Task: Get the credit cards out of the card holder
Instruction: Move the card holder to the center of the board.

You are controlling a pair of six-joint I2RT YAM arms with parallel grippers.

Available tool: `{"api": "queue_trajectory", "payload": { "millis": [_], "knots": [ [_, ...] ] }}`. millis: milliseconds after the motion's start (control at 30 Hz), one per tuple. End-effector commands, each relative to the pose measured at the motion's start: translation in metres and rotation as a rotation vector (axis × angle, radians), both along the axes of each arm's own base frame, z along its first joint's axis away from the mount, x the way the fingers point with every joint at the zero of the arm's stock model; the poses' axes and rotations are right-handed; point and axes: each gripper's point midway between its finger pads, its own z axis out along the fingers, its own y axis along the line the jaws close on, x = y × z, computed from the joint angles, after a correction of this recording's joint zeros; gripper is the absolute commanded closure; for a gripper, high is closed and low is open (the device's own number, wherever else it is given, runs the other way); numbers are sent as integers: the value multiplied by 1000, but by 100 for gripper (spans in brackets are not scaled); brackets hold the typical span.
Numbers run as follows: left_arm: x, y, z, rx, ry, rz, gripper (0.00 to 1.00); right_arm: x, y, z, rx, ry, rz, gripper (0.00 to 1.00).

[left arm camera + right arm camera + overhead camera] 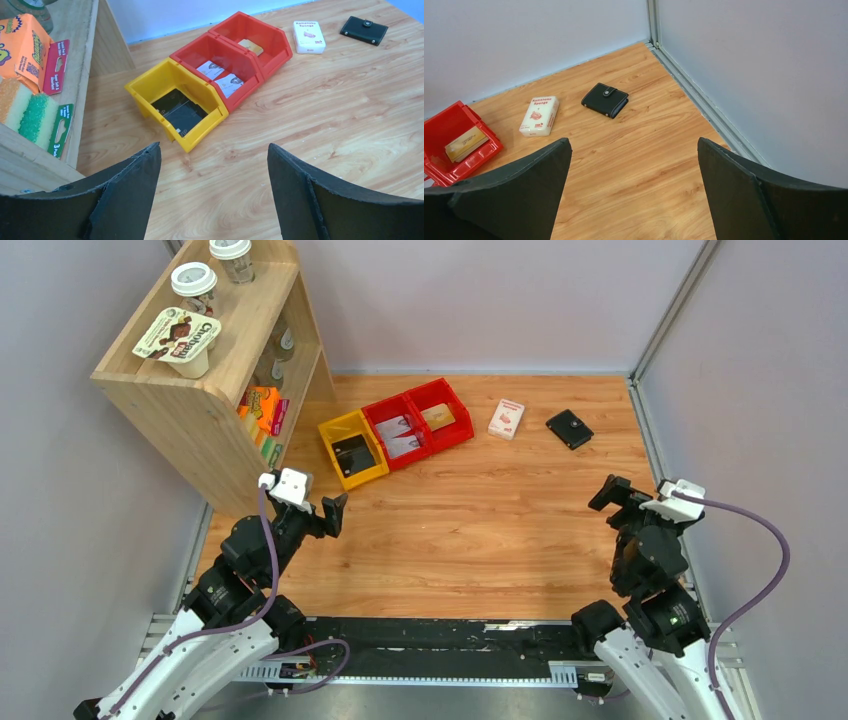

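Note:
The card holder (569,428) is a small black wallet lying folded shut on the wooden table at the back right, its tab snapped over. It also shows in the left wrist view (364,30) and the right wrist view (605,99). The credit cards are hidden. My right gripper (612,492) (633,140) hangs open and empty above the table, well in front of the holder. My left gripper (330,512) (214,146) is open and empty too, near the left side, just in front of the yellow bin (175,102).
A wooden shelf (215,360) with cups and packets stands at the back left. Two red bins (420,420) sit beside the yellow one; the far one holds a tan flat card (466,142). A white-and-red box (506,419) lies left of the holder. A wall rail (645,440) bounds the right.

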Motion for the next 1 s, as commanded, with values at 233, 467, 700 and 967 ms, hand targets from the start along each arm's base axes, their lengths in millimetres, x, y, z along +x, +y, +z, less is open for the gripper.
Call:
{"api": "queue_trajectory", "payload": {
  "millis": [233,467,700,967],
  "knots": [
    [1,7,6,35,-30,24,15,22,27,6,18,26,106,0],
    [1,7,6,33,-26,23,15,73,65,-21,-47,218,199,0],
    [-1,9,8,28,-20,28,15,145,57,-46,16,391,176,0],
    [-1,12,5,40,-14,42,15,227,-18,-89,248,490,80,0]
  ]
}}
